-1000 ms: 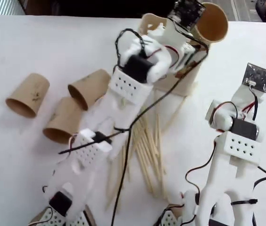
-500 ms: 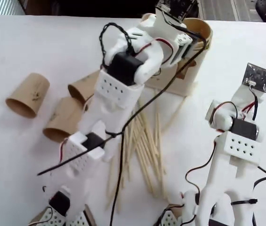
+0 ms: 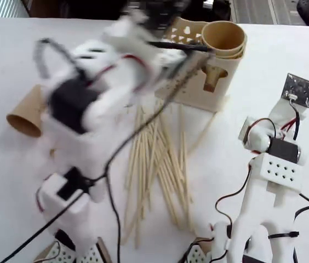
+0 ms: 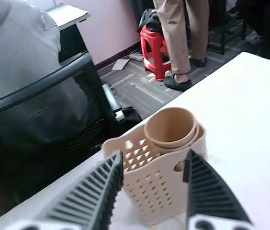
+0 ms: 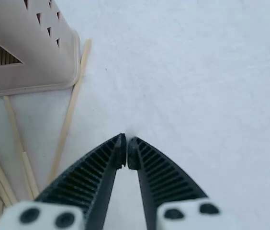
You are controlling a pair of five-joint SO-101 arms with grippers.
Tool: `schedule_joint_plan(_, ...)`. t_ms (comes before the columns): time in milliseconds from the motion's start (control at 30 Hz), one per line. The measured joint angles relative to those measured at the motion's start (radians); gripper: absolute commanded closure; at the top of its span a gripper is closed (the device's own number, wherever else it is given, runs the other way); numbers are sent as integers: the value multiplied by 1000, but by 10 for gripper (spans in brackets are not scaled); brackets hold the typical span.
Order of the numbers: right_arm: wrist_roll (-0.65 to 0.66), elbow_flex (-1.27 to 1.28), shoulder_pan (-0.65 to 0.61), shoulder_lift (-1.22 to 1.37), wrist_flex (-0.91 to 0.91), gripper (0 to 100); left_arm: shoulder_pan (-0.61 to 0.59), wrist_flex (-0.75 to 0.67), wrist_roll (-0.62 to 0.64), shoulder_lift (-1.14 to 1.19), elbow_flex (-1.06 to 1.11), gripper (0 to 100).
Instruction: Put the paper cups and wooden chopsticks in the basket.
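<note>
The left arm [image 3: 83, 104] has swung back from the basket [image 3: 198, 90], its ribbed black end effector [image 4: 154, 158] released and empty. On the smooth white desk [image 3: 286, 49], the perforated beige basket holds nested tan paper cups [image 3: 223, 37]. Thin wooden chopsticks [image 3: 160, 159] fan out just before it. The right end effector [image 5: 127, 141] is clenched on nothing.

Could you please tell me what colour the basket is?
Beige plastic basket with triangular cut-out holes; the left wrist view shows it best.
</note>
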Motion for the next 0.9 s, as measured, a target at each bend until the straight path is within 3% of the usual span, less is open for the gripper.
schedule_joint_plan(233, 0, 63, -43, -2, -54, 974, -341, 98, -78, -92, 0, 788)
schedule_joint_plan(433, 0, 78, -51, 0, -92, 974, -623, 98, -241, -95, 11, 786)
schedule_joint_plan(733, 0, 80, -58, 0, -92, 974, -830, 98, -480, -203, 261, 786)
schedule_joint_plan(900, 0, 80, -55, 0, -92, 974, -902, 98, -710, -261, 483, 785)
